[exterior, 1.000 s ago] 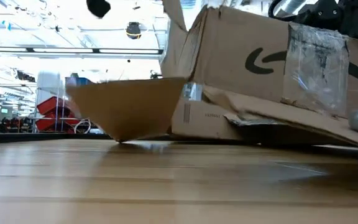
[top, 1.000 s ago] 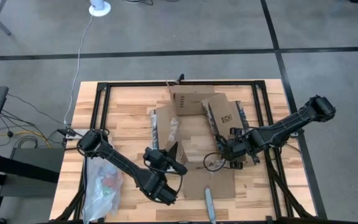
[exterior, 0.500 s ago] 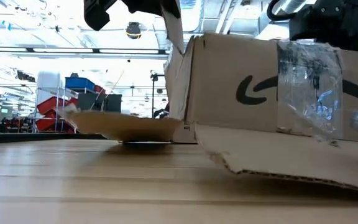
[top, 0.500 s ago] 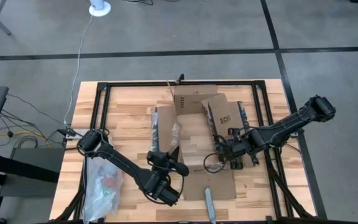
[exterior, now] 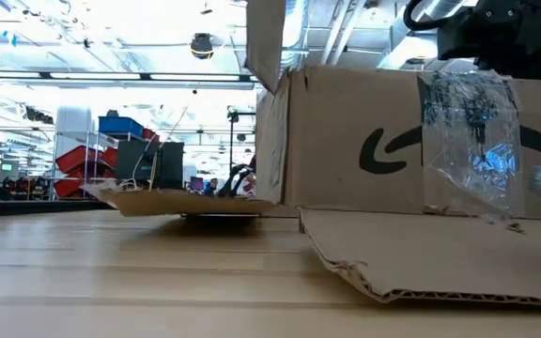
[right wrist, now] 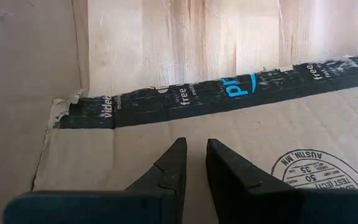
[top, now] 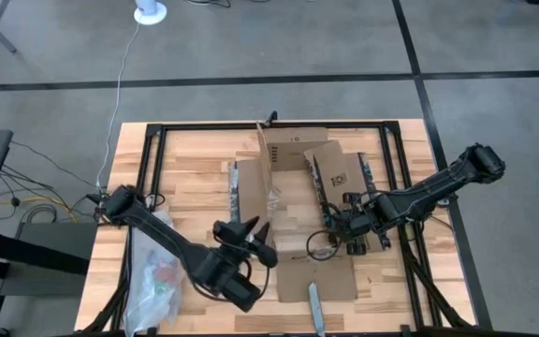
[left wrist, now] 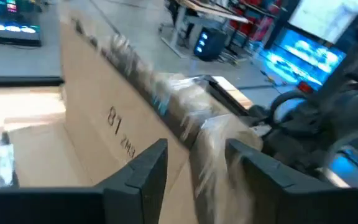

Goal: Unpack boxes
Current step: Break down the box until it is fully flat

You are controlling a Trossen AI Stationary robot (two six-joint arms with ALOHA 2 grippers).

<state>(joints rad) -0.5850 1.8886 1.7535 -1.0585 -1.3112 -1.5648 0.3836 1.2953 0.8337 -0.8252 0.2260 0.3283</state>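
Note:
The brown cardboard box stands open in the middle of the table, bottom down and flaps spread; its near flap lies flat on the wood. My left gripper is open at the box's near left corner. In the left wrist view its fingers stand apart before the wall printed "81" and a crumpled strip of clear tape. My right gripper lies over the box's right flap, which carries a dark printed tape strip. A narrow gap shows between its fingers. My right gripper points along the right flap's face, toward the table's left side, with cardboard showing in the narrow gap between the fingers. I cannot tell whether the fingers touch the flap.
A clear plastic bag with coloured contents hangs over the table's near left edge, under my left arm. A grey strip lies by the near flap's edge. Black frame rails run round the table top.
The box was tipped with its near side raised and has come down flat on the table; its left flap has dropped level. My left gripper has opened and drawn back from the box's corner toward the table's left edge.

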